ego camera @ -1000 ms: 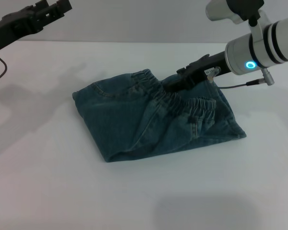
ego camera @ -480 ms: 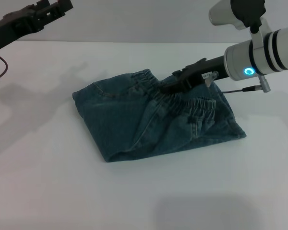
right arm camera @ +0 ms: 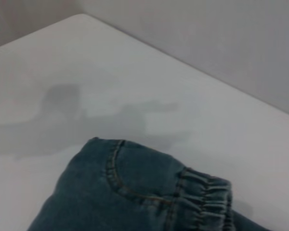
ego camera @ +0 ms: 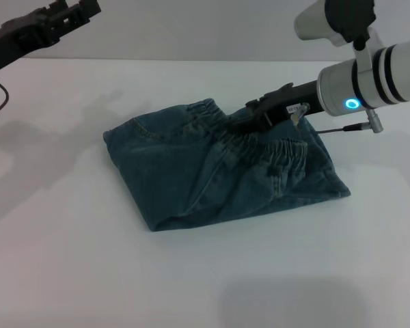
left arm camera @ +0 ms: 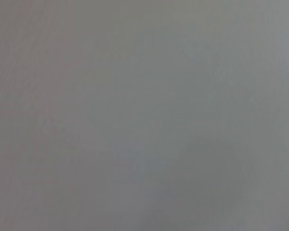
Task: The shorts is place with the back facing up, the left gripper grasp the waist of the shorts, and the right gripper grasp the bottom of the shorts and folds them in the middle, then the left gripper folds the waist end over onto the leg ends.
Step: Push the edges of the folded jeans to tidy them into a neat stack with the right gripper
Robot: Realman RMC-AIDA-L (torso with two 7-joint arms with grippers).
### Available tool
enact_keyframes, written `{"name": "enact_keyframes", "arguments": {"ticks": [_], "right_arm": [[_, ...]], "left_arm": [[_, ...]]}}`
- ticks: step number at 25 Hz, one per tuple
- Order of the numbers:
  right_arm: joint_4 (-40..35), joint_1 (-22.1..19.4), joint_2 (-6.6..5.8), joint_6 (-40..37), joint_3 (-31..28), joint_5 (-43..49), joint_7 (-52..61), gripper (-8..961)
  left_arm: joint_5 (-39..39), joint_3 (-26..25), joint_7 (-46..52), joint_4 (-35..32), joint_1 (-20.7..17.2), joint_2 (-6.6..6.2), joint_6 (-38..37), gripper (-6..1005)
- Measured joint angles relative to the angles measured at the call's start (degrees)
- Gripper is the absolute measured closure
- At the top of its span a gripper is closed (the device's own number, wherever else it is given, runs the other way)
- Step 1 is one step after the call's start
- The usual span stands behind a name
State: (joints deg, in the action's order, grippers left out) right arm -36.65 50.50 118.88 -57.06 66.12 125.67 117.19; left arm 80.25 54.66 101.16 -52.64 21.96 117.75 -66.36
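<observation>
The blue-green denim shorts (ego camera: 212, 171) lie folded in a rough square on the white table (ego camera: 68, 260). Their gathered waist (ego camera: 277, 149) runs along the top layer, toward the far right. My right gripper (ego camera: 240, 125) reaches in from the right and sits low over that ruffled band, right at the cloth. My left gripper (ego camera: 82, 10) hangs high at the far left, well away from the shorts. The right wrist view shows the shorts (right arm camera: 130, 197) with a curved pocket seam and the elastic waist (right arm camera: 207, 197). I cannot pick out the leg ends. The left wrist view is plain grey.
The white table spreads wide on all sides of the shorts. A grey wall (ego camera: 191, 27) rises behind its far edge. A thin black cable (ego camera: 0, 96) hangs from the left arm at the far left.
The right arm has shifted slightly, its gripper staying over the waistband. The shorts and the left arm have hardly moved.
</observation>
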Motion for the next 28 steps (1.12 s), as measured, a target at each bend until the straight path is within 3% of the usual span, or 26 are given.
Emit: {"name": "enact_keyframes", "arguments": {"ticks": [9, 28], "right_arm": [[1.1, -0.08, 0.09, 1.11, 4.62, -3.42, -0.55, 315], [2.37, -0.07, 0.2, 0.23, 8.23, -6.16, -0.22, 316]], "left_arm": [[0.0, -0.07, 0.0, 0.58, -0.08, 0.0, -0.54, 165], [0.0, -0.83, -0.03, 1.15, -0.74, -0.09, -0.52, 166]]}}
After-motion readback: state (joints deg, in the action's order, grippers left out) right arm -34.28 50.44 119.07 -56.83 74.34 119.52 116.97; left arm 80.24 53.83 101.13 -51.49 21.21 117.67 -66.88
